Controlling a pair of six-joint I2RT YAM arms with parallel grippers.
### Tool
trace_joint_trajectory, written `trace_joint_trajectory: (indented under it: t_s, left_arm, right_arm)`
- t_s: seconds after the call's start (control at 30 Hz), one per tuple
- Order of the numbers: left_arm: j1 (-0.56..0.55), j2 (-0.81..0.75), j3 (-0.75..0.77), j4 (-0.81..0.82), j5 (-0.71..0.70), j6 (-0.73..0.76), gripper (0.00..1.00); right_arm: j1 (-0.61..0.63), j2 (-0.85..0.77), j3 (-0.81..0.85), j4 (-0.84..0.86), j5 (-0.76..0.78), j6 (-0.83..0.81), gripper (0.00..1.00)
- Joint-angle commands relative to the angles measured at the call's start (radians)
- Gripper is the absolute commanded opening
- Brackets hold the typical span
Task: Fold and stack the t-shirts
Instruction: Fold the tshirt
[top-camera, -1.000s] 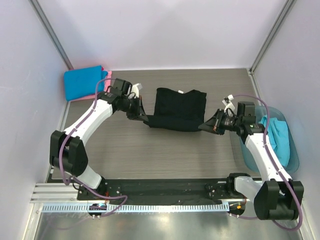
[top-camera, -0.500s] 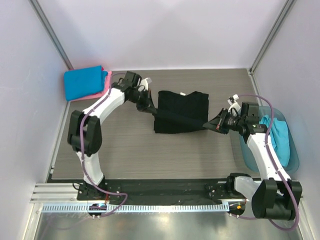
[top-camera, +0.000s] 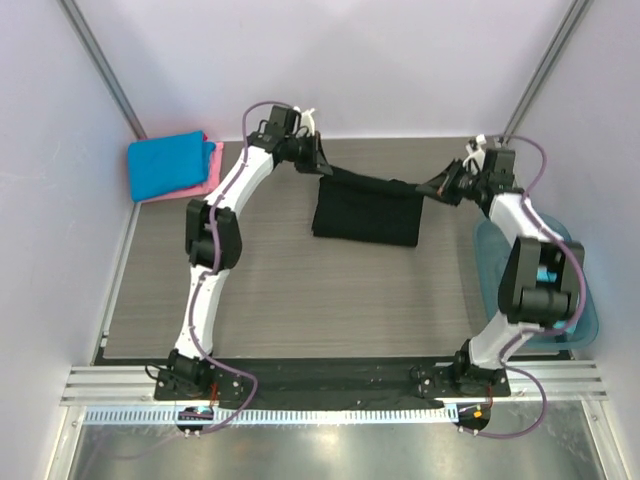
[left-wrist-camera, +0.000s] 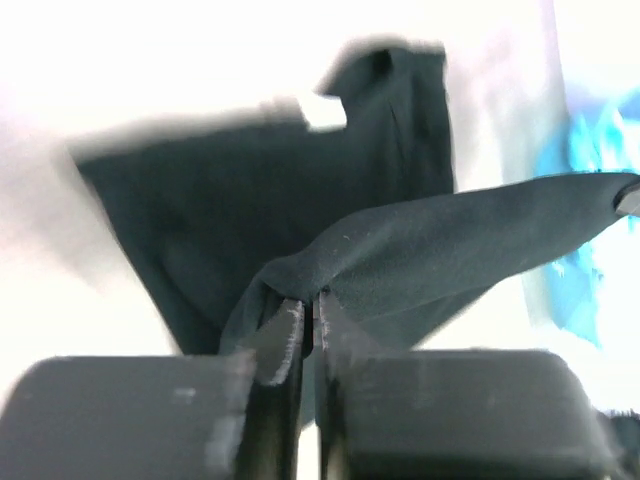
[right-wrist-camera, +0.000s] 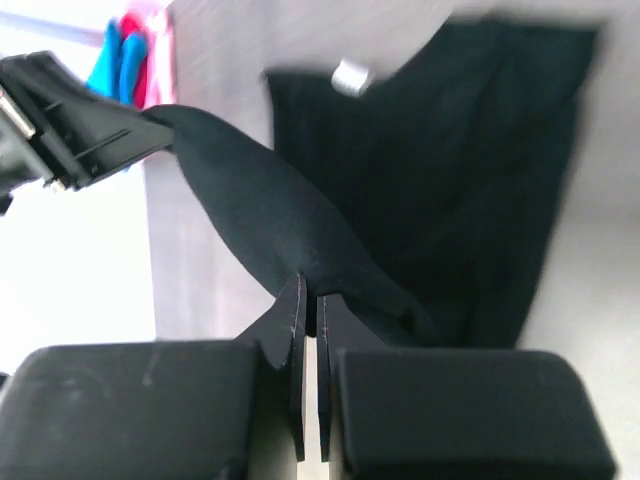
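The black t-shirt (top-camera: 365, 210) lies partly folded at the table's middle back. Its upper edge is stretched taut in the air between my two grippers. My left gripper (top-camera: 322, 167) is shut on the shirt's left end, seen pinched in the left wrist view (left-wrist-camera: 310, 305). My right gripper (top-camera: 437, 190) is shut on the right end, seen in the right wrist view (right-wrist-camera: 310, 290). The rest of the shirt (right-wrist-camera: 450, 170) lies flat on the table below. A folded bright blue t-shirt (top-camera: 167, 165) lies on a pink one (top-camera: 212, 160) at the back left.
A translucent teal plastic tub (top-camera: 585, 310) stands at the right edge behind my right arm, with turquoise cloth (top-camera: 546, 275) in it. White walls close in the back and both sides. A metal rail (top-camera: 330, 400) runs along the near edge.
Both grippers have moved toward the back of the table, carrying the black shirt's near edge up and over toward its far edge. The shirt now shows shorter front to back.
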Motion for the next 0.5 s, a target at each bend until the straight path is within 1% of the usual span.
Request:
trace_joint_trajectory:
  t_s: [0.0, 0.03, 0.07, 0.1, 0.13, 0.17, 0.2, 0.23, 0.27, 0.3, 0.37, 0.4, 0.47]
  left_arm:
    - [0.021, 0.106, 0.183, 0.102, -0.067, 0.023, 0.09]
    - [0.024, 0.139, 0.224, 0.153, -0.094, 0.033, 0.18]
    - [0.024, 0.198, 0.258, 0.186, -0.113, 0.042, 0.28]
    - [0.024, 0.217, 0.312, 0.215, -0.134, 0.052, 0.47]
    - [0.024, 0.231, 0.329, 0.247, -0.156, 0.068, 0.52]
    - [0.026, 0.228, 0.334, 0.254, -0.194, 0.073, 0.54]
    - [0.027, 0.216, 0.309, 0.257, -0.199, 0.078, 0.56]
    - [0.030, 0.194, 0.280, 0.249, -0.203, 0.076, 0.56]
    - [0.034, 0.171, 0.254, 0.242, -0.197, 0.069, 0.56]
    - [0.043, 0.120, 0.228, 0.232, -0.185, 0.064, 0.56]
    - [0.058, 0.073, 0.151, 0.194, -0.185, 0.026, 0.56]
    - [0.066, 0.027, 0.102, 0.171, -0.171, 0.012, 0.56]
    - [0.092, -0.007, 0.050, 0.160, -0.092, -0.008, 0.56]
  right_arm:
    - [-0.018, 0.169, 0.180, 0.094, 0.062, -0.021, 0.01]
    - [-0.019, 0.203, 0.209, 0.094, 0.076, -0.038, 0.02]
    - [-0.018, 0.240, 0.235, 0.096, 0.090, -0.049, 0.04]
    - [-0.016, 0.297, 0.284, 0.100, 0.110, -0.058, 0.11]
    - [-0.015, 0.326, 0.309, 0.102, 0.118, -0.078, 0.36]
    - [-0.013, 0.345, 0.335, 0.102, 0.119, -0.089, 0.48]
    - [-0.013, 0.358, 0.390, 0.102, 0.119, -0.101, 0.55]
    - [-0.015, 0.372, 0.419, 0.099, 0.135, -0.109, 0.59]
    - [-0.016, 0.377, 0.448, 0.097, 0.130, -0.130, 0.59]
    - [-0.018, 0.379, 0.514, 0.088, 0.117, -0.157, 0.60]
    - [-0.018, 0.375, 0.570, 0.015, 0.093, -0.232, 0.60]
    - [-0.018, 0.369, 0.591, -0.045, 0.092, -0.247, 0.60]
    - [-0.015, 0.342, 0.570, -0.102, 0.071, -0.282, 0.60]
